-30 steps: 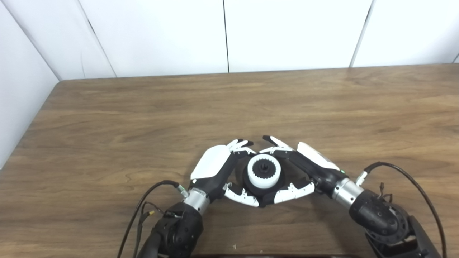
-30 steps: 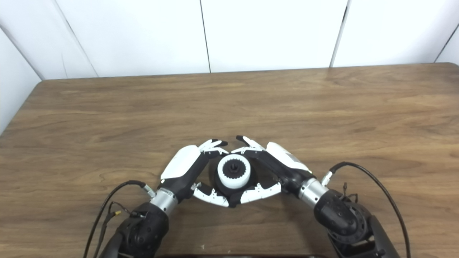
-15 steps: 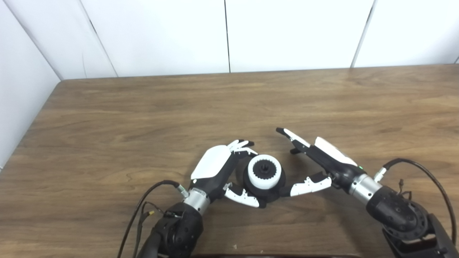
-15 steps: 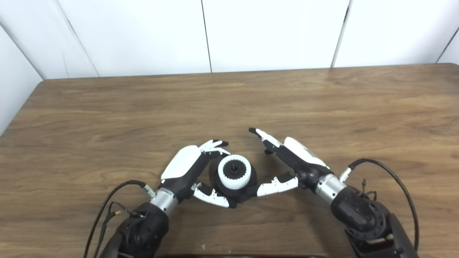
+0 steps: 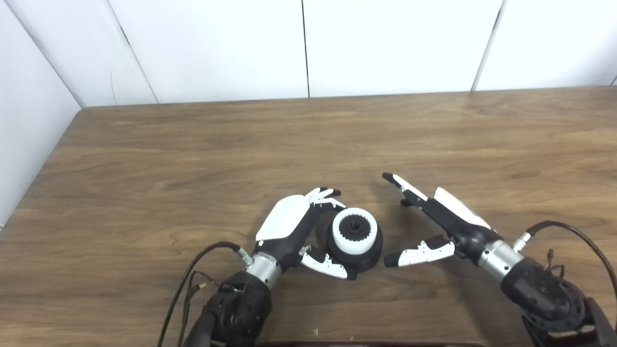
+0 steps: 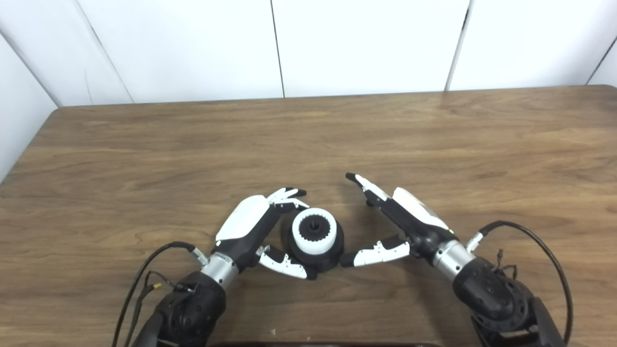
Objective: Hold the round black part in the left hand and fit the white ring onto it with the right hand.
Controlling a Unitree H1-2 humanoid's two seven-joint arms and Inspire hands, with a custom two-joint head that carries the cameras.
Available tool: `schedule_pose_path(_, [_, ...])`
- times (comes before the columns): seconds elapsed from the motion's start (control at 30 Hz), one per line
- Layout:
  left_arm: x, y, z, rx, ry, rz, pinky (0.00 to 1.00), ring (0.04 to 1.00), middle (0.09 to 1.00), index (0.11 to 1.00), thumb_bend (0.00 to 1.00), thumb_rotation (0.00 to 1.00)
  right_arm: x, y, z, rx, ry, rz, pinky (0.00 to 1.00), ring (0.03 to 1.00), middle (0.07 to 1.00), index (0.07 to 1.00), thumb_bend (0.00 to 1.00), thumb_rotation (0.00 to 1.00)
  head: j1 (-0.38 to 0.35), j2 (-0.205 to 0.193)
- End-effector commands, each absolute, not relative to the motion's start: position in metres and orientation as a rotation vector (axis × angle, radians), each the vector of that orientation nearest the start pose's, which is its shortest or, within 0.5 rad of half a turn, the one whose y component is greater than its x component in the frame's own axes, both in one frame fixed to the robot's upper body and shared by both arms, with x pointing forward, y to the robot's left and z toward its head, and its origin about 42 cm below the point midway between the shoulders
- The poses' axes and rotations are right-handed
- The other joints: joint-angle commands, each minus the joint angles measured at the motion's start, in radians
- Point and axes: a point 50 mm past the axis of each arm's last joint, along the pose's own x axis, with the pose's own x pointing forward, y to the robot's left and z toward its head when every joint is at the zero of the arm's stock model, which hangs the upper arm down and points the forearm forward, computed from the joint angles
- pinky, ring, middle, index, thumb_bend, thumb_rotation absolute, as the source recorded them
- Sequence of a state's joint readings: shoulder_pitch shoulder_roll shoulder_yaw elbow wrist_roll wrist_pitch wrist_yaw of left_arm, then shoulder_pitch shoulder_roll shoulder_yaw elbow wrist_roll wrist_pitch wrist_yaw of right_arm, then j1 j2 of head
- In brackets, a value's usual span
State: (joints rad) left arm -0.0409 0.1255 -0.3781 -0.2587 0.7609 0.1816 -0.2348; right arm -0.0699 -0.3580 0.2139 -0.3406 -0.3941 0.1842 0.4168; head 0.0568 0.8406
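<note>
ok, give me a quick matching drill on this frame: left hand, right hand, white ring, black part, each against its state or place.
Things:
1. left hand
2. right hand
3. white ring
4. black part

States or places:
A. seated on top of the black part
B. open, clear of the parts, to their right
C. resting on the table, under the ring
D. cupped around the black part from the left

Pairs: 1-D, 2-B, 3-A, 4-C
</note>
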Motion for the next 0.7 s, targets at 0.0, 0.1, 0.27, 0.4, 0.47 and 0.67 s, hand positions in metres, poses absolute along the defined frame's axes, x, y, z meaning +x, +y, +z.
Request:
schedule_pose_path(0.0, [0.2749, 0.1433, 0.1589, 0.882, -0.177, -0.402, 0.89, 0.963, 0.921, 0.559, 0.86, 0.25, 0.283, -0.2359, 0.1858, -0.772, -0.12, 0.495, 0.92, 1.0, 1.0, 1.0, 1.0, 0.51, 0.001, 0.001])
schedule_pose_path(0.1, [0.275, 0.1435, 0.1591, 0.881, -0.176, -0.4, 0.89, 0.96, 0.919, 0.562, 0.86, 0.25, 0.2823, -0.2354, 0.1854, -0.766, -0.119, 0.497, 0.94, 1.0, 1.0, 1.0, 1.0, 0.5, 0.003, 0.003])
schedule_pose_path(0.27, [0.2753, 0.1437, 0.1593, 0.881, -0.175, -0.398, 0.9, 0.96, 0.917, 0.561, 0.87, 0.25, 0.2821, -0.2347, 0.1868, -0.767, -0.112, 0.493, 0.95, 1.0, 1.0, 1.0, 1.0, 0.5, 0.001, 0.004])
schedule_pose_path(0.4, [0.275, 0.1435, 0.1599, 0.878, -0.177, -0.399, 0.9, 0.961, 0.917, 0.561, 0.87, 0.24, 0.2825, -0.2348, 0.186, -0.764, -0.125, 0.49, 0.93, 1.0, 1.0, 1.0, 1.0, 0.51, 0.001, 0.004])
schedule_pose_path(0.47, [0.2748, 0.1435, 0.16, 0.882, -0.177, -0.4, 0.9, 0.963, 0.919, 0.567, 0.86, 0.25, 0.2826, -0.2347, 0.1851, -0.764, -0.125, 0.488, 0.93, 1.0, 1.0, 1.0, 1.0, 0.52, 0.0, 0.003])
schedule_pose_path(0.67, [0.2748, 0.1437, 0.1598, 0.884, -0.176, -0.398, 0.9, 0.96, 0.918, 0.578, 0.87, 0.25, 0.2828, -0.2338, 0.1831, -0.757, -0.122, 0.493, 0.94, 1.0, 1.0, 1.0, 1.0, 0.51, 0.0, 0.002])
